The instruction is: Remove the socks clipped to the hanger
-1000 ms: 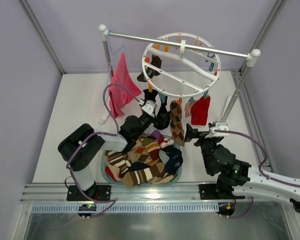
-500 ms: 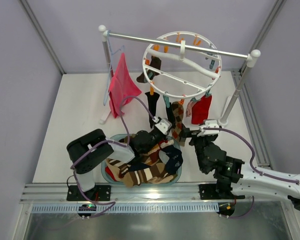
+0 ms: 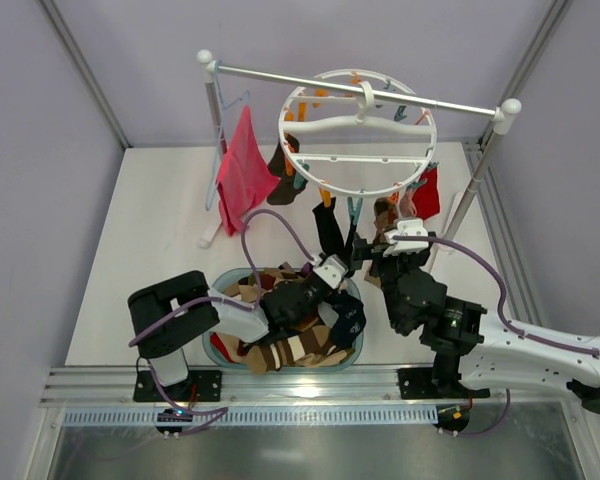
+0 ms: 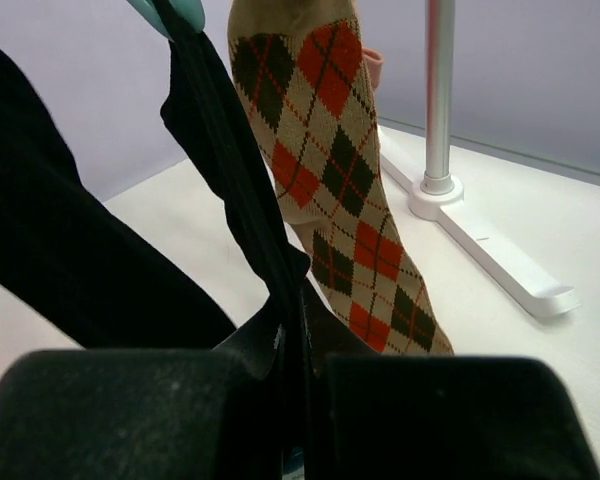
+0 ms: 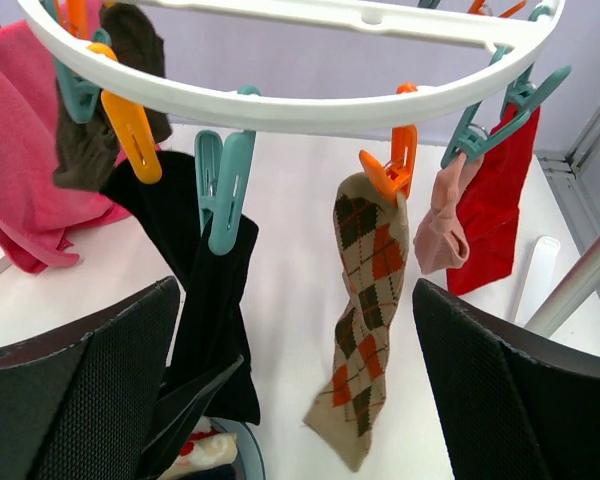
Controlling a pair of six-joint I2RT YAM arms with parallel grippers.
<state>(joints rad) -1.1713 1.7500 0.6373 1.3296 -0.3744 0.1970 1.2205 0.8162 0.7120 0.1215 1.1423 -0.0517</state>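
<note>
Jaws of left gripper (image 4: 298, 372) tight on black sock (image 4: 218, 150) under hanger (image 5: 280, 106); those of right gripper (image 5: 295, 330) wide, empty.

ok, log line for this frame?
left gripper: shut on black sock | sock: held by teal clip on hanger | right gripper: open, empty

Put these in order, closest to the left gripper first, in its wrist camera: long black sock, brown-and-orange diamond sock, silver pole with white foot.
1. long black sock: pinched in the shut left gripper.
2. brown-and-orange diamond sock: hanging just behind, to the right.
3. silver pole with white foot: farthest, back right.
</note>
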